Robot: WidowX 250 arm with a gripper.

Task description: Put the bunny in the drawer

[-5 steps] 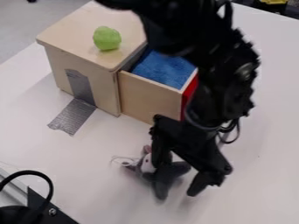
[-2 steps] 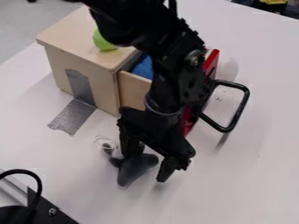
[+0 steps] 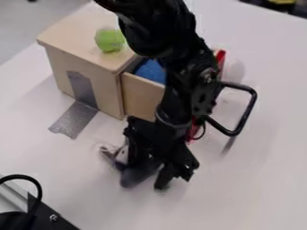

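The arm (image 3: 195,74) has swung clear of the green lump (image 3: 109,39); the bunny (image 3: 133,174) lies at the gripper (image 3: 154,173), pinched or loose I cannot tell. A shallow hold on plush could slip, or too low a lift snag the drawer (image 3: 141,94) beyond the gripper. One bunny, one drawer, one green lump

Looks bright and fairly even over the white tabletop (image 3: 258,188), apparently lit from above. Catches the top of the wooden cabinet (image 3: 75,31) more strongly than the near side. Turns dimmer over the gray floor (image 3: 30,27) at upper left. Casts a soft shadow below the black drawer handle (image 3: 248,105). Leaves the black robot arm (image 3: 171,47) very dark, with little surface detail beyond small glints at a joint. Blurs around the gray plush toy (image 3: 135,175) and the gripper (image 3: 151,173), smearing outlines.
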